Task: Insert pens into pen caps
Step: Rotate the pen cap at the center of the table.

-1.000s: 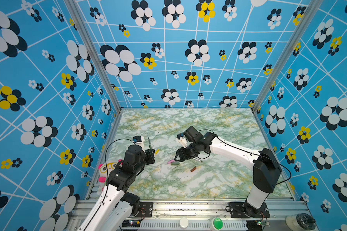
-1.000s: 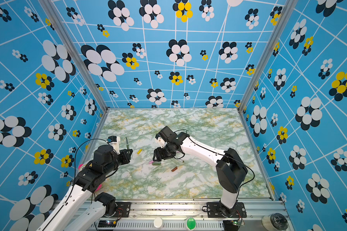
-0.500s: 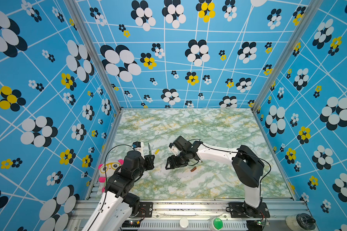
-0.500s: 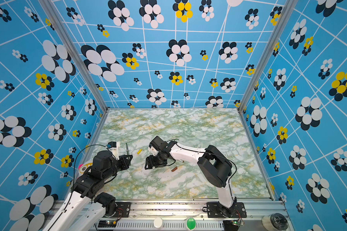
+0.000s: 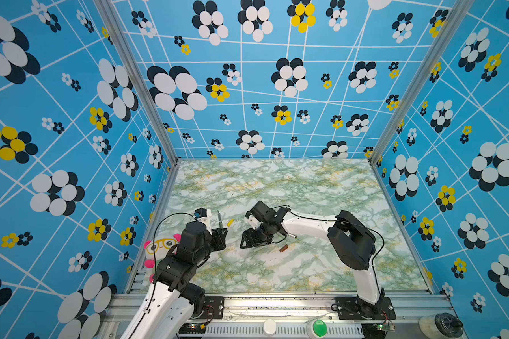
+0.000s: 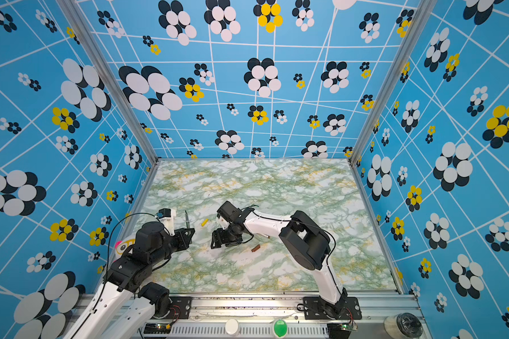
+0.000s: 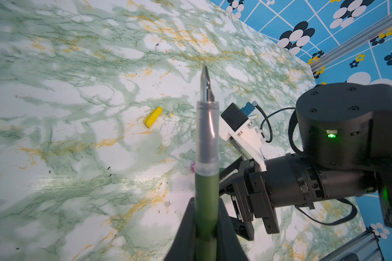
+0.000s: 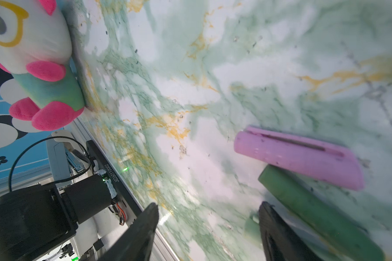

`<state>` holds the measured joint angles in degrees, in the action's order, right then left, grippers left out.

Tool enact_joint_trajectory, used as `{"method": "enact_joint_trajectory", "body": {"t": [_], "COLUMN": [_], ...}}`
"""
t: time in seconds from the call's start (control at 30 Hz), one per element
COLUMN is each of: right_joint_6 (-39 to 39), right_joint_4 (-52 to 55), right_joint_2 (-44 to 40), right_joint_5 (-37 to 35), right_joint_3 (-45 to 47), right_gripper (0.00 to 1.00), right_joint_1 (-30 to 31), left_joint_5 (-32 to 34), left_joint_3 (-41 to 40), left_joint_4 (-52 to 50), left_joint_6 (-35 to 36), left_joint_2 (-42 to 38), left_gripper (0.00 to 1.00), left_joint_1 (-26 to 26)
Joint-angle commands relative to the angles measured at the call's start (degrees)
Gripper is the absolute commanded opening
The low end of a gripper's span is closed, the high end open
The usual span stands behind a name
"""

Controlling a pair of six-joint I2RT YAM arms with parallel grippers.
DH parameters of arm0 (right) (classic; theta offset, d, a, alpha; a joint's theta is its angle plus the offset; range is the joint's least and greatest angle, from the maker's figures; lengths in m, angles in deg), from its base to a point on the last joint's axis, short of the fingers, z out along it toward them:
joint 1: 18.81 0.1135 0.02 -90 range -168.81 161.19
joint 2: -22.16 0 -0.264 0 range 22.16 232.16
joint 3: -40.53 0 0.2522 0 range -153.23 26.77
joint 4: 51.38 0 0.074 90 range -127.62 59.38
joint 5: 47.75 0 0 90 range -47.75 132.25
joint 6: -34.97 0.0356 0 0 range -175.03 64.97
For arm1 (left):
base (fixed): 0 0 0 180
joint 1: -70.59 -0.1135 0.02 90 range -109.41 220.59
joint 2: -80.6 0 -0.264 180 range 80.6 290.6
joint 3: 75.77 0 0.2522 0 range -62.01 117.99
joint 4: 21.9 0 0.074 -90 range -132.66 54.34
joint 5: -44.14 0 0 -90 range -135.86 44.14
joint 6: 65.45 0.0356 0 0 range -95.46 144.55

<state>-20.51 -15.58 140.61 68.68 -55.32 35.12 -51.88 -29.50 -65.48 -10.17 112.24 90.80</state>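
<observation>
- Two pincers, two different states: the left pincer [image 7: 206, 203] is clamped on the slim dark green plastic pen [image 7: 206, 158]. It grips low on the barrel, with the bare metal nib pointing upward.
- In both top views that pen stands upright at the lower left of the green-veined marble tabletop [image 5: 276, 182].
- The right pincer [image 8: 208, 204] has its jaws wide apart with nothing between them. It sits low over the table, at lower centre in the top views.
- The short dark green plastic cap [image 8: 315, 208] lies flat just outside one finger [image 8: 274, 226], not in the gap.
- A short pink plastic cap [image 8: 299, 156] lies across its far end and seems to touch it.
- Judging by looks, the green cap is light, stiff, smooth and round, so it will likely roll or squirt out under a skewed pinch.
- The cap is best taken across its width near the closed end, which leaves the mouth free for the nib.
- The pincer probably needs to shift sideways to straddle the cap, without nudging the pink one.
- The pen also looks light and rigid, but its nib is fine and easily bent, so the two need to be lined up squarely.
- A short yellow plastic cap [image 5: 230, 222] lies just right of the held pen in a top view.
- A short brown plastic cap [image 5: 284, 248] lies near the right pincer, to its right in the frame.
</observation>
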Motion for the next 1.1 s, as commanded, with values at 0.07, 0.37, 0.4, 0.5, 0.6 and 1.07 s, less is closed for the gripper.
{"method": "enact_joint_trajectory", "body": {"t": [0.07,0.37,0.4,0.5,0.6,1.07], "right_joint_6": [-1.3,-2.7,-2.9,-3.7,-5.4,-10.3], "right_joint_4": [1.7,3.7,3.9,4.2,6.0,9.2], "right_joint_2": [1.5,1.3,1.5,2.0,2.7,8.9], "right_joint_5": [-1.4,-4.8,-5.1,-5.8,-7.4,-11.7], "right_joint_3": [-1.2,-0.8,-0.9,-1.6,-3.0,-12.1], "right_gripper": [0.72,0.72,0.72,0.72,0.72,0.65], "right_joint_1": [-0.4,-2.2,-2.5,-3.3,-3.9,-5.9], "left_joint_5": [-0.9,-1.3,-1.3,-1.2,-1.2,-1.6], "left_joint_3": [0.3,0.2,0.2,0.2,0.4,0.8], "left_joint_4": [-0.2,0.5,0.6,0.5,0.6,1.0], "left_joint_6": [1.2,1.3,1.3,1.3,1.4,1.4], "left_joint_2": [0.4,1.3,1.3,1.4,1.6,2.8], "left_gripper": [0.0,0.0,0.0,0.0,0.0,0.0], "left_joint_1": [-0.5,-0.4,-0.5,-0.5,-0.5,-0.5]}}
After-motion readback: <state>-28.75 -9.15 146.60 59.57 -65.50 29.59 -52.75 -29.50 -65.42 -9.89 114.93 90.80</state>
